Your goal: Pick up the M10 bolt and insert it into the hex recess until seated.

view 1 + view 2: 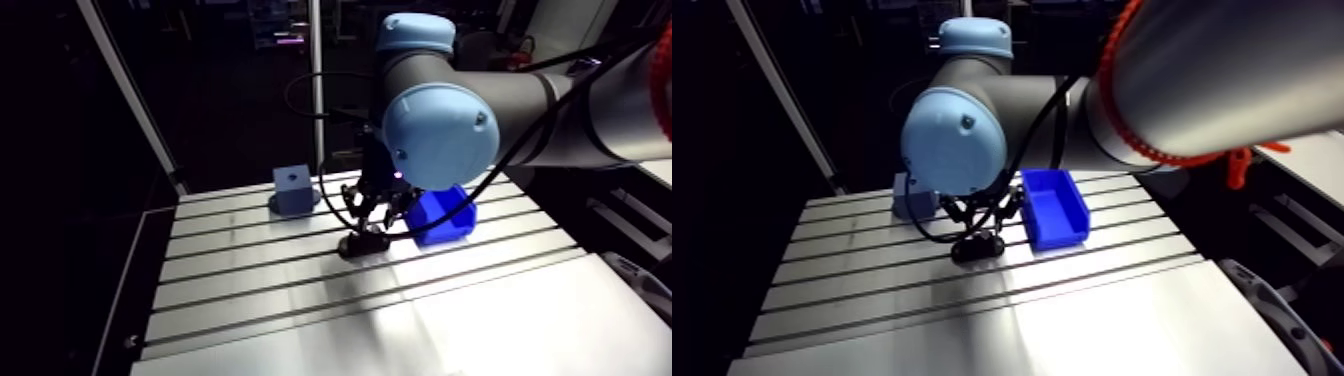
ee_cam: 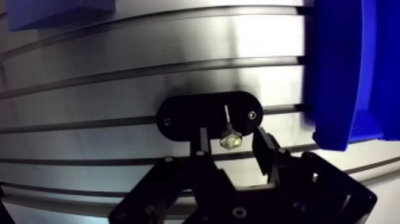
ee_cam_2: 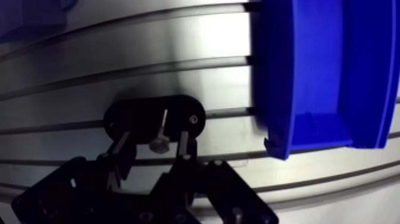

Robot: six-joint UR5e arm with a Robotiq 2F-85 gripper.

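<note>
Pincer [image 2: 230,131] is down low over the middle of the bench [image 2: 178,77], and the bolt [image 2: 230,142] sits right between its two fingers [image 2: 203,140]; that's the relation everything turns on; the bolt stands in a black oval holder [image 2: 184,113], thin shank pointing down into it, head up toward the pincer, so its long axis runs roughly in line with the approach; fingers are spread wide, one on each side of the head, with a sliver of bench showing on both sides, so nothing is gripped yet by my read; a straight squeeze looks like the call; blue bin [image 2: 345,71] sits just beside the holder toward the bench's right edge; the pale blue block [image 1: 293,188] with a hole on top waits near the far edge, well apart.
</note>
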